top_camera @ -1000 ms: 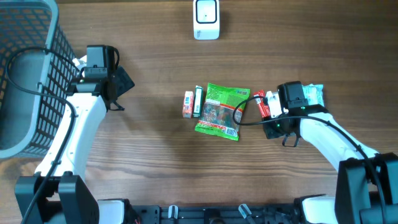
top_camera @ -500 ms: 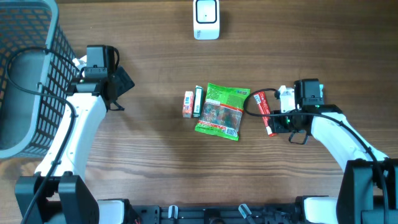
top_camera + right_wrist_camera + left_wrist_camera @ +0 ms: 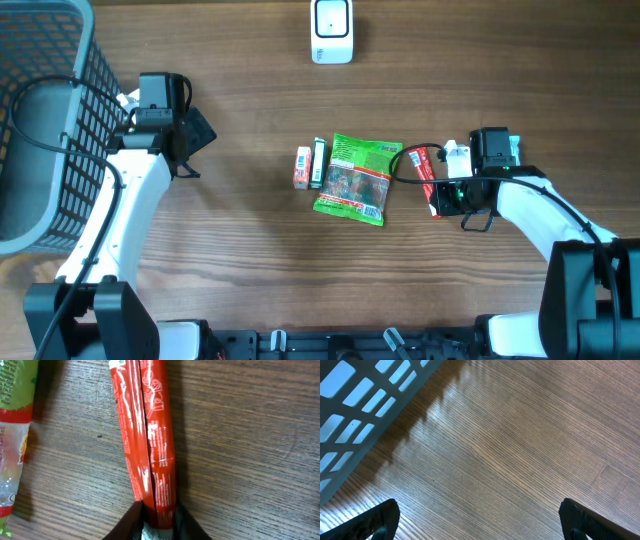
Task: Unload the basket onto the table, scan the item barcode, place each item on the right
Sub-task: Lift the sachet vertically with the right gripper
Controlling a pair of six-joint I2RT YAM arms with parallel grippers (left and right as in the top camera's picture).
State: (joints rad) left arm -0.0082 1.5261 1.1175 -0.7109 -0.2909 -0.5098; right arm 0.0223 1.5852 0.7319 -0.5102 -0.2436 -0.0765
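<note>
A long red packet (image 3: 426,172) lies on the wooden table just right of a green snack bag (image 3: 352,177). In the right wrist view the red packet (image 3: 145,435) runs up from between my right gripper's (image 3: 157,521) black fingers, which press on both sides of its near end. In the overhead view the right gripper (image 3: 441,196) sits at the packet's lower end. My left gripper (image 3: 196,140) hangs open over bare wood beside the basket, and its fingertips (image 3: 382,519) stand far apart with nothing between them. A white barcode scanner (image 3: 331,30) stands at the back edge.
A dark mesh basket (image 3: 40,110) fills the far left, and its wall (image 3: 365,405) shows in the left wrist view. Two small boxes (image 3: 310,165) lie side by side left of the green bag. A black cable (image 3: 405,170) loops over the red packet.
My right gripper slid right, away from the green bag, then eased back a little and closed on the red packet's near end. The left arm has not moved.
</note>
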